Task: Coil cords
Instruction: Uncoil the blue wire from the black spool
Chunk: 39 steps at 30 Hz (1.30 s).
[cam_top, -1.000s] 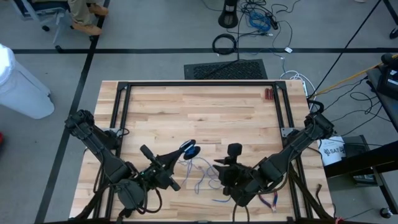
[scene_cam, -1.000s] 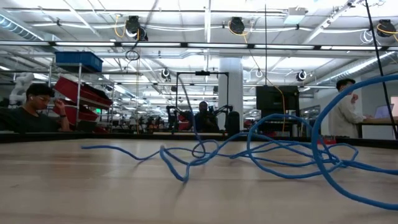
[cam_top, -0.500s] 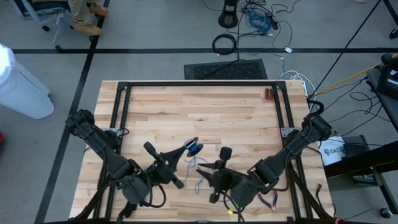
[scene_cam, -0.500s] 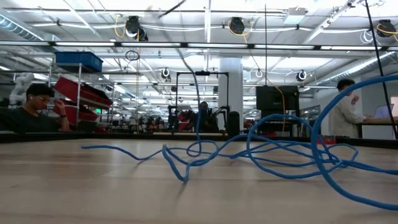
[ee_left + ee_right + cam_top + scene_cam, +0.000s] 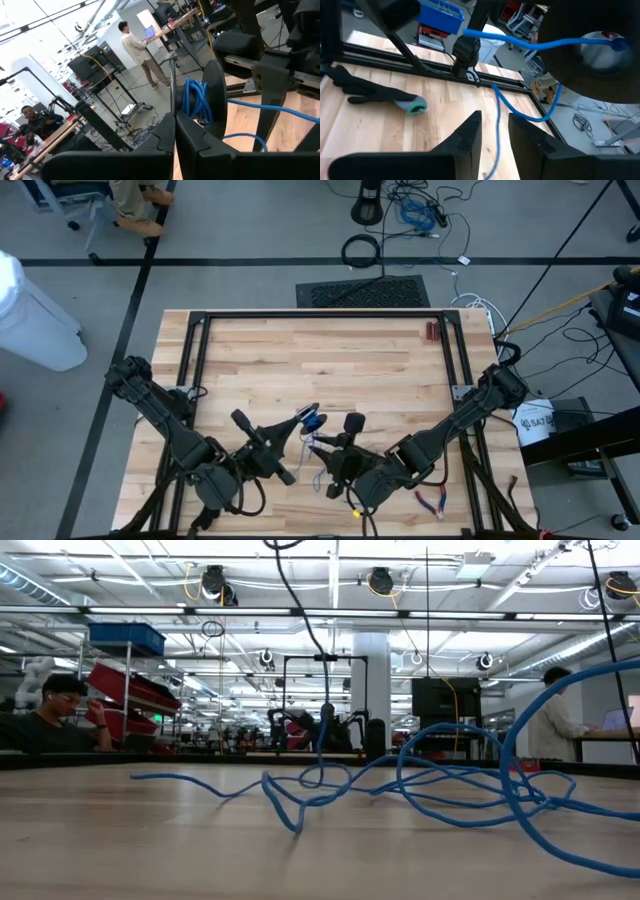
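Since a second ago, my right claw (image 5: 350, 423) has slid toward the desk's middle, nearer my left claw (image 5: 312, 410). One thin blue cord (image 5: 322, 458) lies in loose loops on the pale wooden desk (image 5: 320, 350) near its front edge, between my two arms. My left claw is clenched on the rim of the cord's black spool, lifted off the wood. My right claw's fingers stand slightly apart, gripping nothing.
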Each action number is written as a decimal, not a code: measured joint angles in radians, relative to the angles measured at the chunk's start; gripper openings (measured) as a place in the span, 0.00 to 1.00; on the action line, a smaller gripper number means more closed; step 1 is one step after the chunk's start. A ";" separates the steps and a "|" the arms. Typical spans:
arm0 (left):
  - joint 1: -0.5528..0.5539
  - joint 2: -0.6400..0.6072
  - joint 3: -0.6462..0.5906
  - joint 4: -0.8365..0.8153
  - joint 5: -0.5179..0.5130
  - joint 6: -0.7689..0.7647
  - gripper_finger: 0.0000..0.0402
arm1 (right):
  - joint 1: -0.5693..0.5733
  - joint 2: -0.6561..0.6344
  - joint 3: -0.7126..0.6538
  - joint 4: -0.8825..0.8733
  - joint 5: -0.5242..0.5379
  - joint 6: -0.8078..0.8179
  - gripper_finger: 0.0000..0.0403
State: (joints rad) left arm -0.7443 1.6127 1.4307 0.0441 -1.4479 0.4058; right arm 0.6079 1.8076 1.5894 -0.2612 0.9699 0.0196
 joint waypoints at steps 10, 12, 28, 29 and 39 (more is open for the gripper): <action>-0.004 0.000 0.000 0.000 -0.001 0.008 0.02 | 0.000 0.000 0.000 -0.001 0.027 0.072 0.50; -0.010 0.000 0.000 0.001 -0.010 0.029 0.02 | 0.000 0.000 0.000 -0.001 0.027 0.078 0.52; -0.057 0.002 0.000 0.142 -0.066 0.179 0.02 | 0.046 -0.001 0.000 0.121 0.096 0.050 0.49; -0.055 0.002 0.000 0.142 -0.057 0.179 0.02 | 0.047 -0.002 0.000 0.143 0.097 0.032 0.49; -0.048 0.002 0.000 0.159 0.029 0.176 0.02 | 0.025 -0.001 0.000 0.150 0.024 -0.016 0.49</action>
State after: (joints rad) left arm -0.7925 1.6142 1.4311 0.2035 -1.4193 0.5823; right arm 0.6326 1.8061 1.5894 -0.1110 0.9940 0.0039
